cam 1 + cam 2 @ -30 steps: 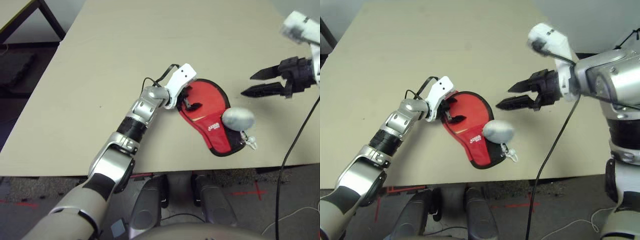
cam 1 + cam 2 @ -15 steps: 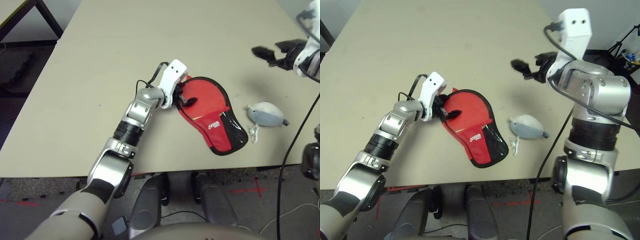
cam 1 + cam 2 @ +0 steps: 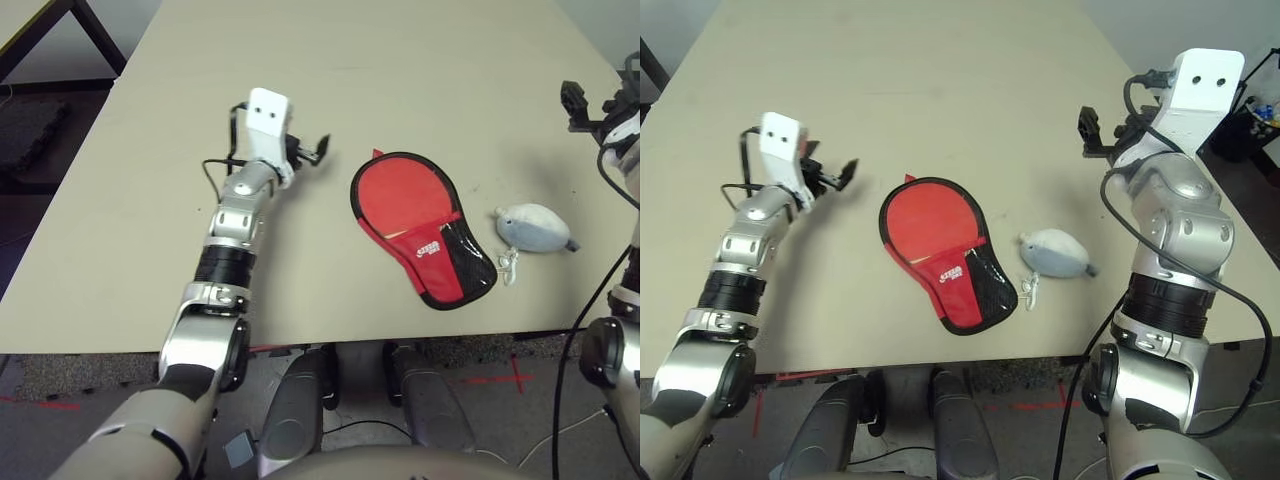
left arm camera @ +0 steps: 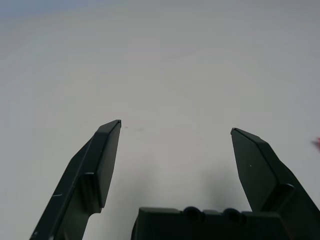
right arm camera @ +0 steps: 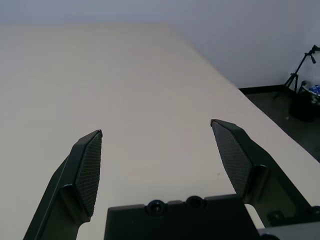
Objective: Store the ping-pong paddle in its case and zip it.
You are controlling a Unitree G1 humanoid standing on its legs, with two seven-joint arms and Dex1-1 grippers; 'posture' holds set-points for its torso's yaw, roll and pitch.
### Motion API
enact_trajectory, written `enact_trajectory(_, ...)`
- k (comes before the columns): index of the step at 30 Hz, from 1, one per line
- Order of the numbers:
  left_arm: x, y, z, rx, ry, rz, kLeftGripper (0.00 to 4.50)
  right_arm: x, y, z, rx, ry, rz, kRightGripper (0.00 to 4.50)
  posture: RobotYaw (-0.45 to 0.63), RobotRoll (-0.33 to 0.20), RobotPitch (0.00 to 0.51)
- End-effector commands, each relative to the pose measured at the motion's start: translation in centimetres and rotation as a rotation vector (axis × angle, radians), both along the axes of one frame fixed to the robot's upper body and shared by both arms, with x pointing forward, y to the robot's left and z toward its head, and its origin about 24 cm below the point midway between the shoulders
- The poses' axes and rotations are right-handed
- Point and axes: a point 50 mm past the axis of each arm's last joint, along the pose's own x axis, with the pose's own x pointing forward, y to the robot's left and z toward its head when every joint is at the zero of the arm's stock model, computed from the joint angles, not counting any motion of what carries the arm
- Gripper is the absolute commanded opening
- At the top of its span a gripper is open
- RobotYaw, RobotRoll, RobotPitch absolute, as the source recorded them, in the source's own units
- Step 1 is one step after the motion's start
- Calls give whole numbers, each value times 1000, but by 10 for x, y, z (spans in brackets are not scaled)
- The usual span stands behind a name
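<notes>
The red fabric case (image 3: 412,218) lies flat near the table's front edge, its round end toward the far side and its mesh pocket (image 3: 462,262) and white logo toward me. The ping-pong paddle is hidden. My left gripper (image 3: 310,152) hovers to the left of the case, apart from it and open; in the left wrist view its fingers (image 4: 102,160) frame bare tabletop. My right gripper (image 3: 1090,128) is raised at the far right, well clear of the case, and open (image 5: 156,126).
A pale plush animal (image 3: 535,227) with a white cord lies just right of the case. The beige table (image 3: 300,70) stretches bare behind. Its front edge (image 3: 300,335) runs close below the case. A tripod (image 5: 300,75) stands off the table's right side.
My left gripper has drawn back from the case's round end toward the left. My right arm has pulled away to the far right. The plush animal has gone from on top of the case to beside it.
</notes>
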Motion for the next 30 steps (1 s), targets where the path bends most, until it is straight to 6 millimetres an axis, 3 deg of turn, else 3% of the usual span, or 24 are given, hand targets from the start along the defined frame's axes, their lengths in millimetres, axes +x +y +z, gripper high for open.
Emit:
enact_trajectory(1,-7,33,-11,-15,-18,141,4500,-3,0,-10,4,5,-14,4481,-2,0,194)
enact_trajectory(5,-15,58,-15,-25,-39,254,4500,-5,-11,-23,9,31,-70,4481,1,0,191)
enact_trajectory(10,-22,74,-22,-35,-37,329,4500,-6,-21,-29,17,33,-113,4481,3,0,191)
enact_trajectory(17,-24,83,-30,-50,-16,380,4500,-7,-34,-32,1,61,-125,4481,-7,0,199)
enact_trajectory(30,-31,100,-25,-57,-58,468,4500,-9,-66,-38,15,96,-214,4481,6,0,219)
